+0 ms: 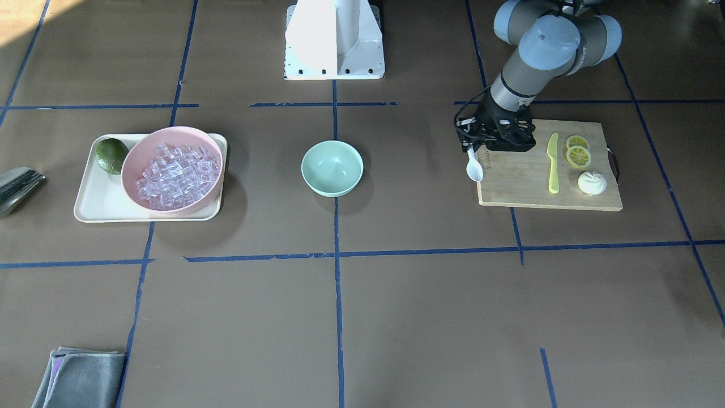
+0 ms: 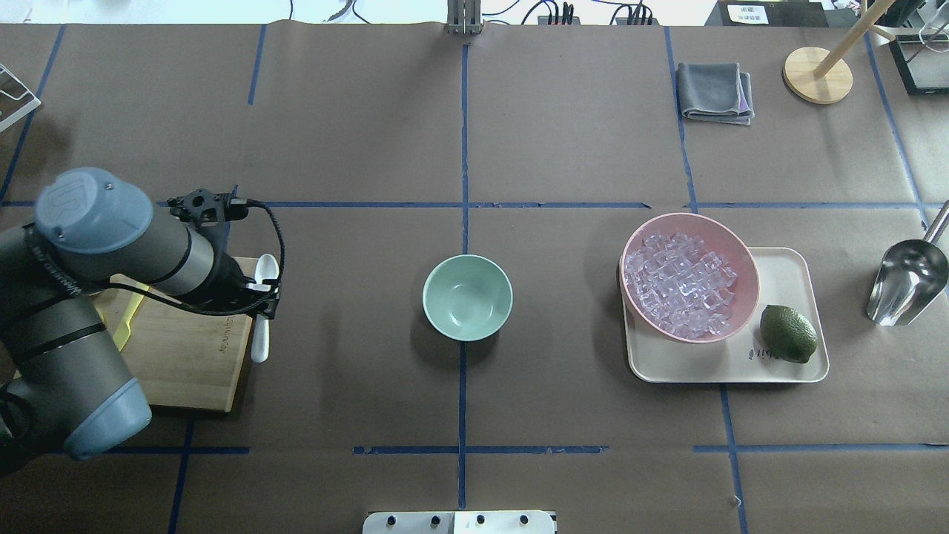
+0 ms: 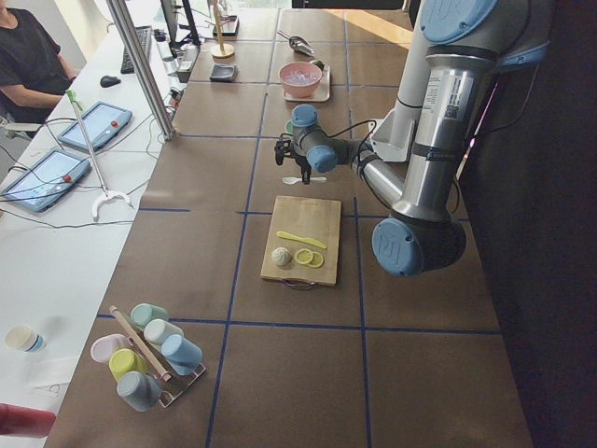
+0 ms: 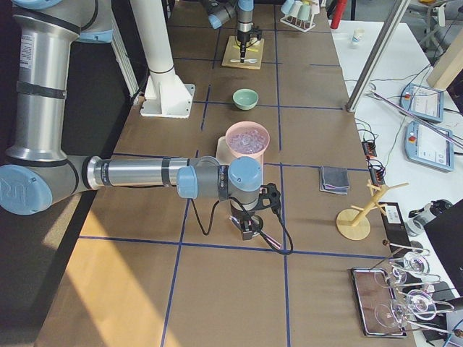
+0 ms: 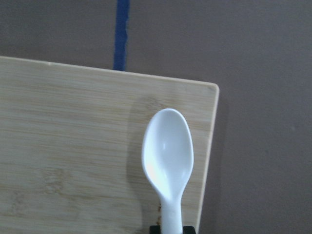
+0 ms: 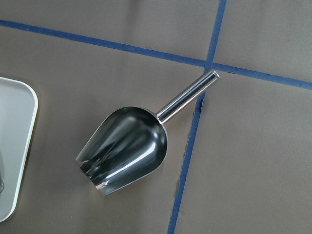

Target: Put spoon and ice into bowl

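Observation:
The white spoon [image 1: 474,168] is held up at the corner of the bamboo cutting board [image 1: 527,184], its head toward the far side of the table. My left gripper [image 1: 472,146] is low over it and shut on the handle; the left wrist view shows the spoon head [image 5: 167,152] ahead of the fingertips. The mint-green bowl [image 2: 467,297] stands empty at the table's centre. The ice [image 2: 682,285] fills the pink bowl [image 2: 693,219]. My right gripper [image 4: 244,225] shows only in the exterior right view, above a metal scoop [image 6: 124,148]; it is open.
The pink bowl sits on a cream tray [image 2: 786,259] with a lime [image 2: 788,334]. The scoop [image 2: 908,282] lies right of the tray. A yellow-green knife [image 1: 553,164], lemon slices [image 1: 578,152] and a white piece [image 1: 592,182] lie on the board. A grey cloth [image 2: 713,90] lies far back.

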Motion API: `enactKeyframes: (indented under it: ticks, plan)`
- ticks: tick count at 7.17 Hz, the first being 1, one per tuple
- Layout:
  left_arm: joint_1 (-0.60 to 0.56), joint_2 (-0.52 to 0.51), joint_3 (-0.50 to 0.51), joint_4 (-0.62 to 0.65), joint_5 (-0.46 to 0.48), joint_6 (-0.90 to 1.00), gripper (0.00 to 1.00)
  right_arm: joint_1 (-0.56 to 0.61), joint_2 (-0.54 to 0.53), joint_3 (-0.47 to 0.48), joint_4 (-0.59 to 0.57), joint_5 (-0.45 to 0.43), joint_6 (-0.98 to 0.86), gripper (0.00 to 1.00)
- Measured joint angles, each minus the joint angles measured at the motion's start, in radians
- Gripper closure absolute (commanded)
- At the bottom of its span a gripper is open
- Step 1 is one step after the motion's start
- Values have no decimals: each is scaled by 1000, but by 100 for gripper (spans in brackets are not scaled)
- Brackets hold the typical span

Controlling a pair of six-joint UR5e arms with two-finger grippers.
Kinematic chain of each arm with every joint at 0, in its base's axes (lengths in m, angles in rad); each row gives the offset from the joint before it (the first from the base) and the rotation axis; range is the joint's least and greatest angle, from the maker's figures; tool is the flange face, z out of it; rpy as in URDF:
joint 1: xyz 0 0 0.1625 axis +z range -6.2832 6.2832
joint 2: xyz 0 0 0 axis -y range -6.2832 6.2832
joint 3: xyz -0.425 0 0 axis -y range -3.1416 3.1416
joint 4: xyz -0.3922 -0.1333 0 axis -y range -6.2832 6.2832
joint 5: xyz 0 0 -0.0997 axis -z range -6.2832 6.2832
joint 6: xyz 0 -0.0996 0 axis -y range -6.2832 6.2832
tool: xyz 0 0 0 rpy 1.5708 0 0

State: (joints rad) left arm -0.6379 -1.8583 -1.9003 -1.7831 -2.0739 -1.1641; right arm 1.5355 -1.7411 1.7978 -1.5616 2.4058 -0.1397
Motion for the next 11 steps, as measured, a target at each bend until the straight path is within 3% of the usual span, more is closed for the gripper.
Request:
enactKeyframes:
  ticks: [2, 5, 6, 7, 8, 11]
  plan:
    - [39, -212, 47, 129, -5, -2, 100, 0, 0, 1, 1, 26, 0, 0]
    - [99, -450, 254, 145, -4, 5, 99, -4, 0, 3, 3, 39, -1, 0]
    - [111, -482, 290, 143, -3, 9, 92, -8, 1, 3, 3, 42, -2, 0]
    - [122, -496, 307, 142, -2, 12, 71, -12, 1, 4, 3, 44, -2, 0]
    - [132, -507, 317, 141, 0, 14, 33, -16, 1, 5, 4, 49, -3, 0]
    - [141, -527, 336, 114, 4, 14, 28, -41, 3, 6, 49, 73, 9, 0]
